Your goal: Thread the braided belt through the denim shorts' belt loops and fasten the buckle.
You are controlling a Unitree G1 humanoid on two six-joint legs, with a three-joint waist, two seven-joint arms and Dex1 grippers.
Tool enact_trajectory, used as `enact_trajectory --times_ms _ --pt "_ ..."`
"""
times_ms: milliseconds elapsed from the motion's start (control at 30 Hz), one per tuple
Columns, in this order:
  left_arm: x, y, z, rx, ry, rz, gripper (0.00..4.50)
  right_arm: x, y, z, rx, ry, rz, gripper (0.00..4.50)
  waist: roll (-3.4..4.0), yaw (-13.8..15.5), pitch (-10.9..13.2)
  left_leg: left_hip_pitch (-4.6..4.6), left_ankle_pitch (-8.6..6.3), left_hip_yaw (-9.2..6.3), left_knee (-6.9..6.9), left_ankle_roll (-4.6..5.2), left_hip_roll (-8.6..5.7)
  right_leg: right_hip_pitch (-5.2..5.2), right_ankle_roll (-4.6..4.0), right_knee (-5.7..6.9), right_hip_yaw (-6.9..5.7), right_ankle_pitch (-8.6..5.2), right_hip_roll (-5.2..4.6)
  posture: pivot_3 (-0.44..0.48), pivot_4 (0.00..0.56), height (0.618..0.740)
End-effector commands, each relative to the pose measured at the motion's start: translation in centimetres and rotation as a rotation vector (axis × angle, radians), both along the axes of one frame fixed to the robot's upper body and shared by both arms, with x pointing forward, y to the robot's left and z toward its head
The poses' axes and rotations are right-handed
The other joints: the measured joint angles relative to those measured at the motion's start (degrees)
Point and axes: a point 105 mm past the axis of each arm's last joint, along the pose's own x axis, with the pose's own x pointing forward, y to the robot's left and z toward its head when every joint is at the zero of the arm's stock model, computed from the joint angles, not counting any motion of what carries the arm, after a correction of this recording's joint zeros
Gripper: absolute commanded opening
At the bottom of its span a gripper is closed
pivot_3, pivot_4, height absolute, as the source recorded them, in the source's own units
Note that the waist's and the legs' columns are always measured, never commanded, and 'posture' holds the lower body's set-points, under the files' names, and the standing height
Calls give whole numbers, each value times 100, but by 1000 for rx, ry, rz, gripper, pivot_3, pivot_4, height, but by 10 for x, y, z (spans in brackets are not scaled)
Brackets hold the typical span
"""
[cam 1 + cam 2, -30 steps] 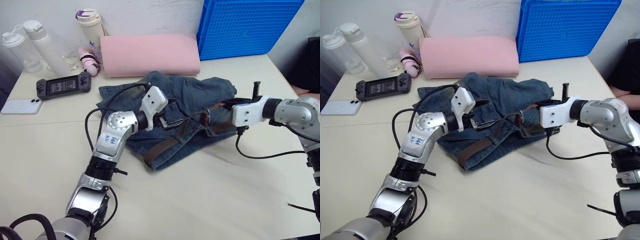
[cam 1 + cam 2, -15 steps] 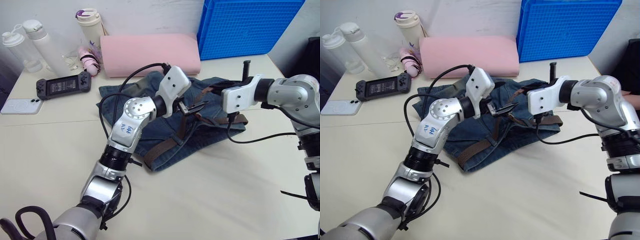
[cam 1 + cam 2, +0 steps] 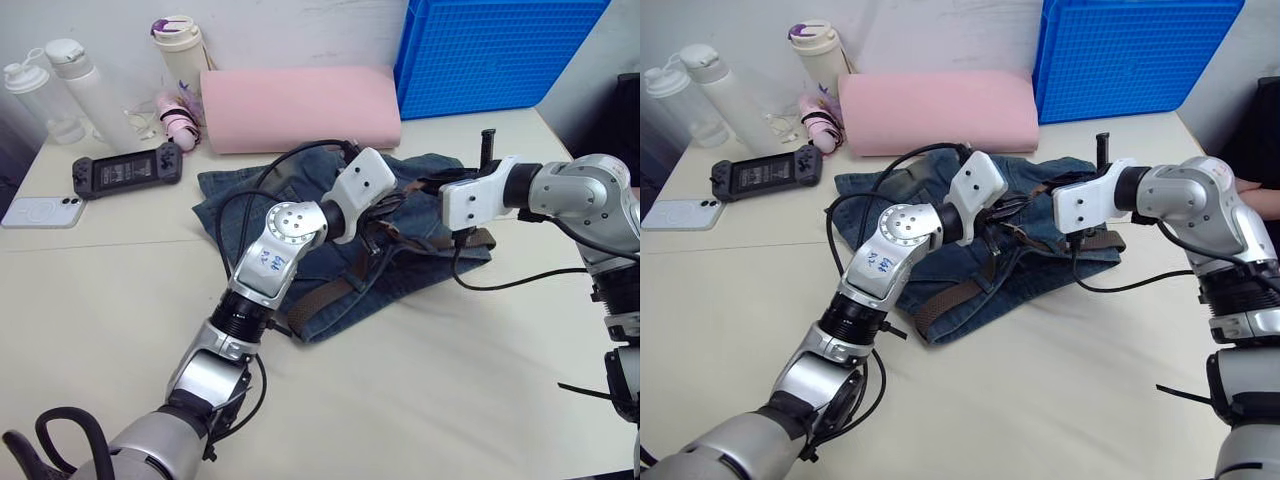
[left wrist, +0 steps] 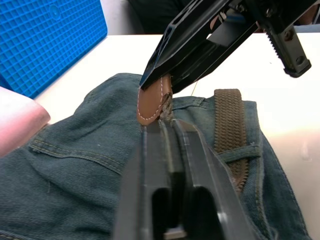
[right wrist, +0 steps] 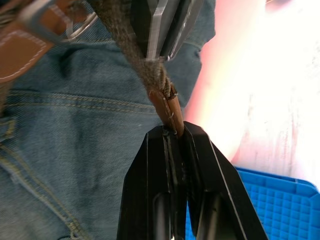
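Note:
The denim shorts [image 3: 240, 195] lie crumpled mid-table. The braided belt [image 3: 320, 300] runs across them and passes under a belt loop [image 4: 240, 152] near the right edge. Its brown leather tip [image 4: 150, 102] is lifted above the denim. My right gripper [image 5: 175, 131] is shut on that tip. My left gripper [image 4: 165, 125] faces it almost nose to nose and is shut on the woven strap just behind the tip. In the left eye view the two grippers, left [image 3: 393, 207] and right [image 3: 428, 190], meet over the shorts' far right part. The silver buckle [image 5: 37, 12] hangs close beside the left fingers.
A pink foam roll [image 3: 300, 105] lies behind the shorts and a blue crate [image 3: 490, 50] stands at the back right. Bottles [image 3: 85, 85], a tumbler [image 3: 180, 50], a game controller [image 3: 127, 170] and a phone [image 3: 40, 212] sit at the back left. Black cables trail from both wrists.
My left gripper swung up and right from the shorts' middle to the belt tip and went from open to shut on the strap. The right gripper lifted the tip up and back.

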Motion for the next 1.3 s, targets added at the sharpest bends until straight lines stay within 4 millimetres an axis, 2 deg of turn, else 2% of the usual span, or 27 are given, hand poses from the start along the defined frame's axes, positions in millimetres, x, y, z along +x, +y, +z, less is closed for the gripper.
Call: enact_trajectory --times_ms 33,100,133,300,433,567,600,667,700,833,1033,1167,1233,1300 --pt "-2 -6 6 -16 1 -12 39 -8 6 20 128 -7 24 0 0 -1 0 0 0 1 0 0 0 0 0 0 0 0 0 0 150 740" --pt "-2 -8 4 -44 45 -9 0 -9 1 18 197 51 -7 784 0 2 0 0 0 0 1 0 0 -1 0 2 0 0 0 0 150 740" --pt "-2 -8 3 -58 65 -8 0 -9 -2 17 227 78 -27 991 0 13 0 -1 0 1 1 0 0 -1 0 1 0 0 0 0 150 740" --pt "2 -5 2 -126 161 34 0 -14 -35 -8 315 265 -207 3055 0 47 0 -7 0 -6 9 0 -1 -1 0 5 -4 0 -1 0 150 740" --pt "3 -4 2 -144 205 50 0 -21 -44 -24 539 430 -274 3055 0 25 0 -5 0 -2 10 1 0 -1 1 9 0 1 0 0 150 740" --pt "-2 -8 4 -203 274 40 0 -22 -26 -42 708 579 -257 1781 1 4 -1 -2 0 -1 13 0 2 -1 1 13 1 1 0 0 150 740" --pt "-4 -9 3 -205 282 34 0 -21 -20 -44 742 606 -251 1203 1 4 -1 -1 0 -1 13 0 1 -1 1 15 2 1 0 0 150 740" --pt "-8 -12 1 -200 291 23 0 -18 -10 -47 786 648 -242 345 3 6 -2 -3 0 -1 12 0 1 -5 1 15 3 1 0 0 150 740" --pt "-9 -14 0 -199 295 19 0 -18 -5 -49 800 669 -234 98 5 5 -3 -3 0 -1 12 0 1 -6 1 15 3 1 0 0 150 740" --pt "-12 -17 -2 -210 315 14 0 -19 15 -67 784 770 -212 98 6 34 -4 -6 0 -4 13 0 -3 -8 1 15 3 1 -3 0 150 740" --pt "-14 -19 -8 -199 327 17 0 -30 42 -76 785 887 -117 98 8 10 -5 -7 0 -3 17 0 -4 -10 2 17 4 1 -2 0 150 740" --pt "-12 -12 -9 -210 345 27 0 -35 35 -108 571 867 -185 98 8 18 -5 -7 0 -4 17 0 -5 -11 2 18 5 1 -2 0 150 740" --pt "-10 -3 -10 -208 354 39 0 -31 23 -123 438 813 -246 98 11 12 -9 -7 0 -2 18 0 -8 -11 2 18 7 1 -5 0 150 740" --pt "-6 11 -12 -198 356 68 0 -26 13 -130 354 755 -280 98 0 13 -26 -4 0 -1 19 0 -9 -11 2 20 10 1 -5 0 150 740"
